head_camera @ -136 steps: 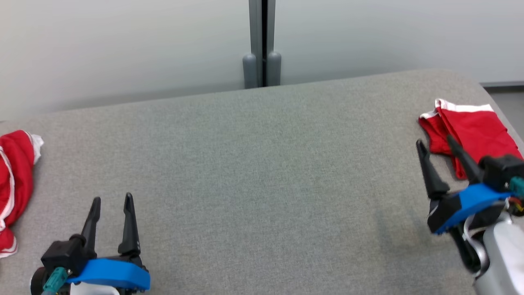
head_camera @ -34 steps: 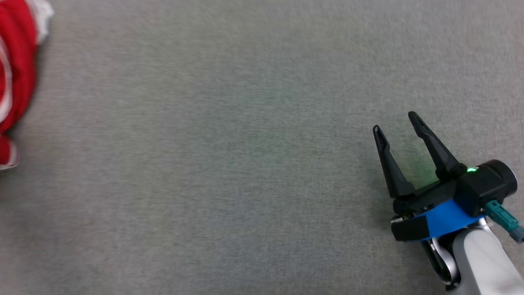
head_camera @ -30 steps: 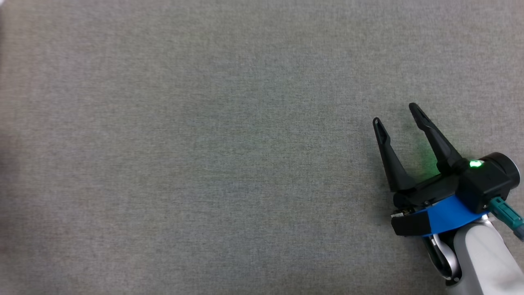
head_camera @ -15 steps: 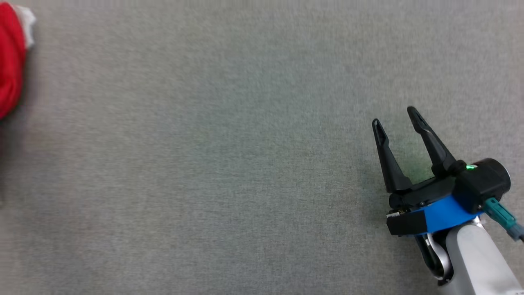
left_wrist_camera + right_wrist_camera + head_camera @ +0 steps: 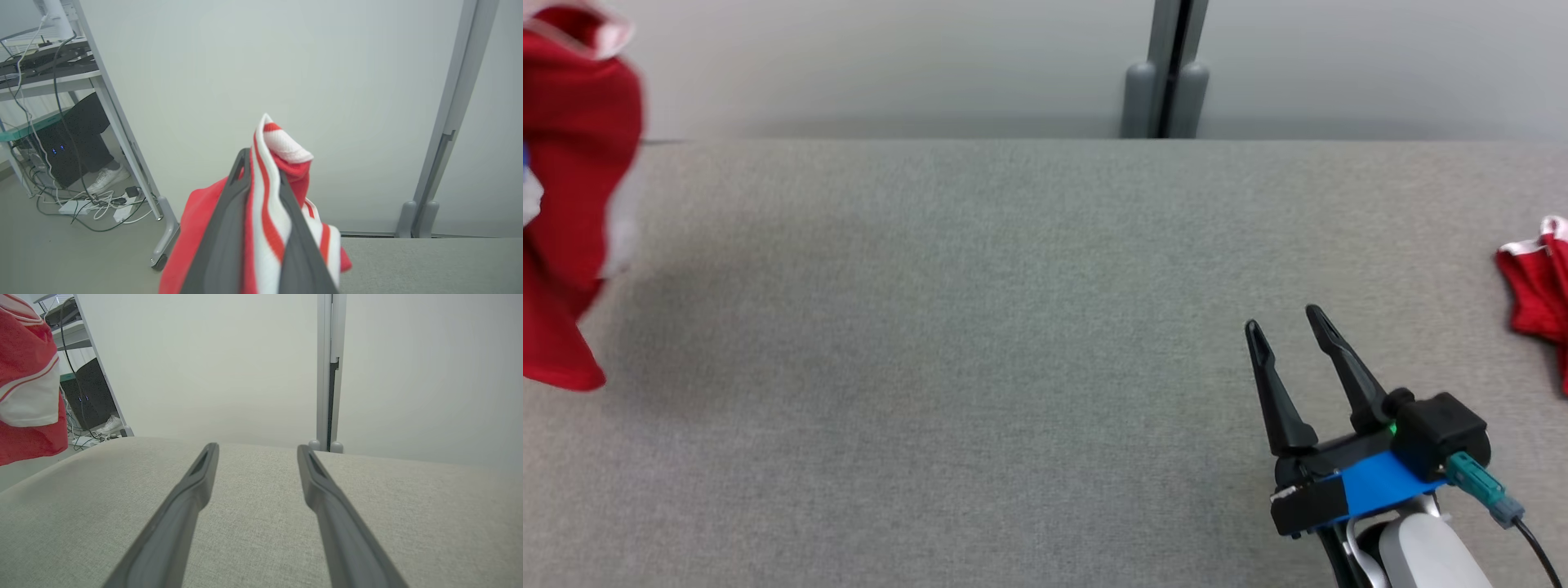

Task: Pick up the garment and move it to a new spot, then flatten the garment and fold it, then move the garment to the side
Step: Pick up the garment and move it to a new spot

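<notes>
**Grip.** The left pincer point(image 5: 263, 169) is closed on the garment point(image 5: 267, 208), a red piece with white bands. A banded fold stands up between the two fingers and the rest hangs below them. The right pincer point(image 5: 1282, 322) stands open and empty, low over the desk point(image 5: 980, 327), toward its right end and near the front edge.

**Position.** The garment hangs in the air over the left end of the desk, apparently clear of the surface, with a soft shadow on the top beside it. A second red garment point(image 5: 1535, 290) lies at the right edge, well apart.

**Handling.** Judged light, soft and limp, so it will likely drape, swing when carried and bunch when set down. It looks neither fragile nor notably slippery. The present hold is on a gathered fold, so the cloth does not hang flat. For flattening, a better hold would be on the banded hem or on two corners, one per pincer.

**Views compared.**
- **Head view:** gives the hanging length and the bare desk beneath, but not how the cloth is held.
- **Left wrist view:** supplies that detail, with the fingers pressed on the fold.
- **Right wrist view:** confirms the wide gap between its own fingers and shows the garment's white panel from the side.
</notes>
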Tool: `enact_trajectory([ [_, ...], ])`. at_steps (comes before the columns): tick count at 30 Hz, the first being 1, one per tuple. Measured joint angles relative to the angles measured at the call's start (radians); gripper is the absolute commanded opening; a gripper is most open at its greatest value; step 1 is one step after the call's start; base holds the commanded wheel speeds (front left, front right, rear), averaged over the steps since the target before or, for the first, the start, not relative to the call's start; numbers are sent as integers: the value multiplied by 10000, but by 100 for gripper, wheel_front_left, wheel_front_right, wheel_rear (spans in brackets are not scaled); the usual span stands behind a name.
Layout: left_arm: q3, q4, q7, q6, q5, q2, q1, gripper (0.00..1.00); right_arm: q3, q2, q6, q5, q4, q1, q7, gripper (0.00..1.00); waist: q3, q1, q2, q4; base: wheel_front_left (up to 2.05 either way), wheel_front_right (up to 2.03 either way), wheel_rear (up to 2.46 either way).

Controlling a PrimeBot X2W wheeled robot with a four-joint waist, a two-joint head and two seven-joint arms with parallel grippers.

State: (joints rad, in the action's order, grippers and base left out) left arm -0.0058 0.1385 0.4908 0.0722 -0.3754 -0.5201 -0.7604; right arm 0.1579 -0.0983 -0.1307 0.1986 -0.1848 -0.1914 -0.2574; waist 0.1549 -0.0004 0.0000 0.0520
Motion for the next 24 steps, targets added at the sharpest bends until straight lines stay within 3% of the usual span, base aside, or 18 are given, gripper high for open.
enact_trajectory([
  [7, -1091, -1450, 196, 238, -449, 1131, -1046, 0, -238, 96, 2, 21, 42, 350, -25, 100, -651, 2, 0, -574, 0, 0, 0],
  [8, -1319, -1693, 201, 257, -662, 1498, -1202, 0, -221, 132, 2, 21, 77, 360, -31, 100, -701, 2, 0, -755, 0, 0, 0],
  [14, -2132, -2082, 362, 303, -1112, 2474, -1209, 0, -107, 205, 0, 52, 123, 335, -36, 100, -588, 3, 0, -1361, 0, 0, 0],
  [19, -2798, -1737, -12, 299, -1266, 3150, -308, 0, -44, 245, 2, 67, 128, 244, -38, 100, -266, 4, 0, -1730, 0, 0, 0],
  [24, -3333, -407, -1068, 107, -1350, 3977, 1298, 0, -12, 282, 2, 169, 94, 82, -40, 100, 64, 5, 0, -1990, 0, 0, 0],
])
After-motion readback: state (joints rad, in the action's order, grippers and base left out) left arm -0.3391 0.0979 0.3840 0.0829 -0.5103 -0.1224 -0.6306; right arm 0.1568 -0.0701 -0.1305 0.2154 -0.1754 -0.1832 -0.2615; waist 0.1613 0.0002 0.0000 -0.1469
